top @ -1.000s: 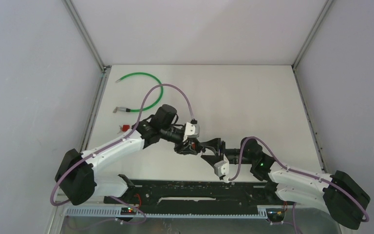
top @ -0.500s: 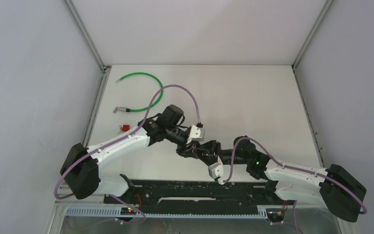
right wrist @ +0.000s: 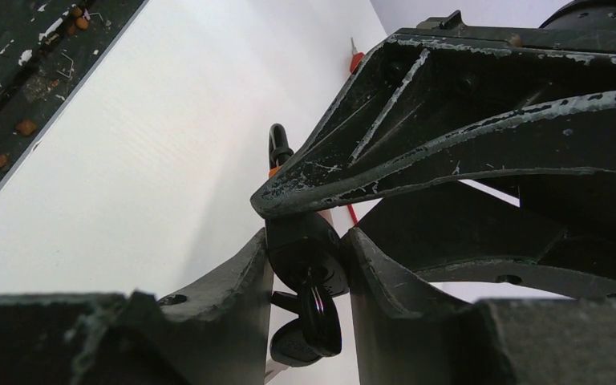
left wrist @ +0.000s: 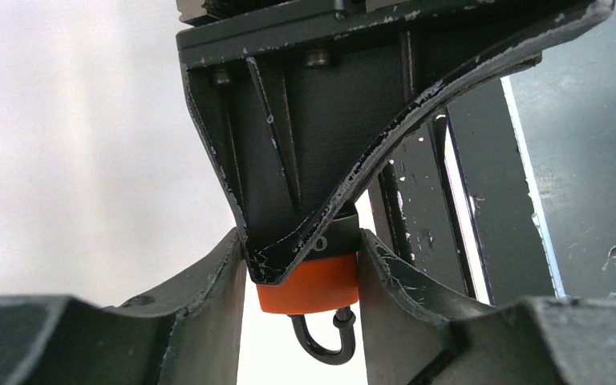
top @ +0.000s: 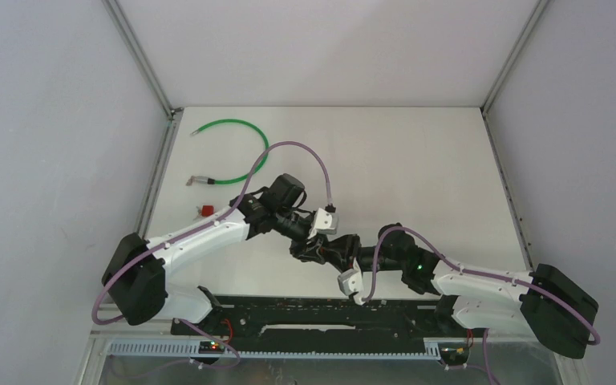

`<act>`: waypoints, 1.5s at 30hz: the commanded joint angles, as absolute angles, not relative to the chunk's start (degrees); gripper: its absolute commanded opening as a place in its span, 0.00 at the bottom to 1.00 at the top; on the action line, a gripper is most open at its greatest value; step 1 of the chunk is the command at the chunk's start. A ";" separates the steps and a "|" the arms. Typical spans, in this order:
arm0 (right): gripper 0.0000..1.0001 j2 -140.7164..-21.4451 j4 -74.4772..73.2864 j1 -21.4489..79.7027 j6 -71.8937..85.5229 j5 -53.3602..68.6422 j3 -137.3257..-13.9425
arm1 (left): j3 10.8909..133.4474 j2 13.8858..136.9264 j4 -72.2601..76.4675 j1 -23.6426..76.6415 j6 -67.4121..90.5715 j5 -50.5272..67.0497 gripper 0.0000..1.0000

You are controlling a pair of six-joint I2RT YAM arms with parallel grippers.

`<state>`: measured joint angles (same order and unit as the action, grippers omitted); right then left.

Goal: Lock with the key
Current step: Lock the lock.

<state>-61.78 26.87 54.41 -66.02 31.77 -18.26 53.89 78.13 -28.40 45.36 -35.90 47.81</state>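
Padlock [left wrist: 309, 287]: small, with an orange cover on the body and a black U-shaped shackle [left wrist: 325, 343]. A dark band sits above the orange part with a small round mark on it, too small to read as a letter.

The padlock is between the two grippers, over the table [top: 385, 152] at the middle of its near edge, just ahead of the black base plate [top: 313, 313]. In the top view the grippers hide it. I cannot tell whether it touches the table.

Its long axis runs along the line between the two grippers. The shackle end points back toward the left wrist camera and the other end faces the right gripper. The right wrist view shows only the shackle tip and an orange sliver past the left finger.

Left gripper [left wrist: 301, 241]: partly closed, with both fingers pressed on the sides of the orange body, so it has hold of the padlock.

Right gripper [right wrist: 307, 237]: narrow gap, filled by the black head of the key [right wrist: 305, 258], with fingers against it on both sides. A black ring with a second key [right wrist: 313, 317] hangs below it. The key blade is hidden.

Green cable [top: 245, 132] lies at the far left corner. A small red object [top: 205, 211] sits by the left edge, well apart from the grippers.
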 commanded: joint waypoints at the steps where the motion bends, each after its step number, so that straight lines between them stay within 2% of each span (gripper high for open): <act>1: 0.00 -62.17 24.73 53.84 -63.72 32.07 -21.65 | 55.08 75.41 -22.22 45.66 -34.20 47.12 0.10; 2: 0.00 -62.02 24.73 53.49 -63.20 32.51 -21.78 | 54.49 74.88 -20.85 45.62 -33.41 46.45 0.13; 3: 0.00 -61.86 24.84 53.13 -62.59 33.05 -21.79 | 53.85 74.29 -19.40 45.65 -32.59 45.65 0.22; 6: 0.00 -61.48 25.56 51.05 -60.11 35.00 -21.74 | 50.61 71.37 -12.99 45.68 -29.32 42.19 0.38; 8: 0.00 -61.60 26.45 49.22 -57.50 37.35 -21.71 | 48.00 68.65 -7.42 45.58 -27.08 38.84 0.59; 9: 0.00 -61.80 27.33 48.32 -56.29 38.52 -21.67 | 46.69 67.51 -4.84 45.60 -25.87 36.70 0.73; 10: 0.00 -62.07 28.19 47.63 -55.11 39.36 -21.52 | 45.20 66.36 -2.32 45.55 -24.49 34.86 0.94; 11: 0.00 -62.34 29.30 47.03 -53.86 40.05 -21.33 | 43.58 65.27 0.37 45.60 -23.59 32.86 0.99; 20: 0.00 -65.42 38.50 40.21 -40.94 44.71 -20.27 | 36.43 59.81 11.83 45.55 -21.08 20.17 1.00; 29: 0.00 -69.45 57.47 30.77 -12.45 49.37 -20.02 | 30.59 55.81 21.23 45.57 -20.58 14.42 1.00; 33: 0.00 -70.55 61.48 27.07 6.96 39.30 -20.87 | 31.13 56.02 20.38 45.55 -20.33 16.53 0.96; 36: 0.00 -71.36 65.67 22.78 12.24 44.26 -20.52 | 31.38 55.65 19.90 45.61 -20.26 18.14 0.95; 42: 0.00 -77.67 86.22 19.04 24.41 48.60 -18.02 | 30.42 54.03 21.50 45.57 -19.49 17.22 0.95; 45: 0.00 -77.78 86.89 18.74 24.61 50.73 -18.15 | 30.94 53.91 21.17 45.61 -18.67 19.87 0.94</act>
